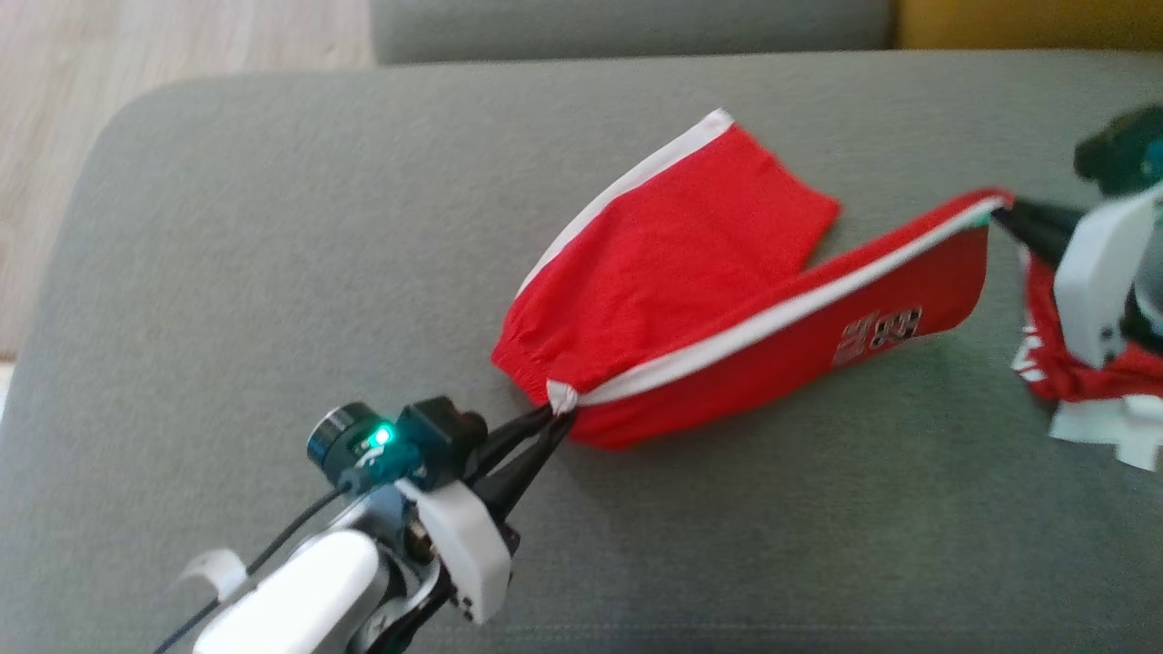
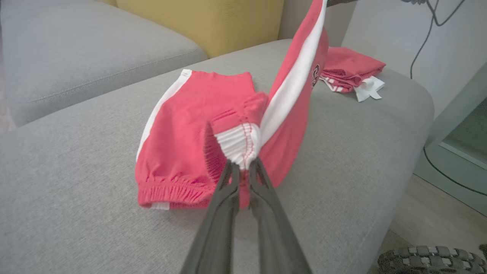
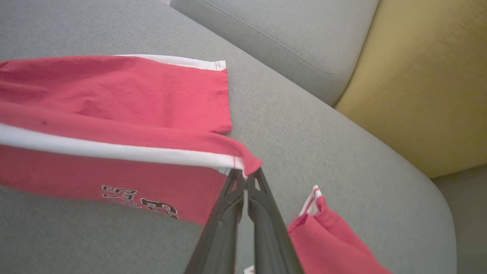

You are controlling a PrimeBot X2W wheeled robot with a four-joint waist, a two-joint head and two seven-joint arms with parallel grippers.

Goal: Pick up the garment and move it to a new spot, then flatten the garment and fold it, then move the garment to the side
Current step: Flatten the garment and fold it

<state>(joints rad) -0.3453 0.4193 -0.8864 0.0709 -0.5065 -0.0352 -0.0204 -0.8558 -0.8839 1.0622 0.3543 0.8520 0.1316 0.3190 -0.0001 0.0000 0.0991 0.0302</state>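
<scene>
The garment (image 1: 690, 263) is a pair of red shorts with white side stripes and a dark print on one leg, stretched over the grey sofa cushion (image 1: 273, 272). My left gripper (image 1: 556, 413) is shut on its white waistband corner (image 2: 239, 142). At the far right my right gripper (image 1: 999, 211) is shut on the hem corner of the printed leg (image 3: 243, 165), holding that leg lifted and taut. The other leg (image 2: 198, 106) lies flat on the cushion behind.
A second red and white garment (image 1: 1072, 372) lies folded at the cushion's right end, under my right arm. A grey backrest (image 1: 627, 27) and a yellow cushion (image 3: 430, 76) stand behind. Wood floor (image 1: 54, 136) shows beyond the left edge.
</scene>
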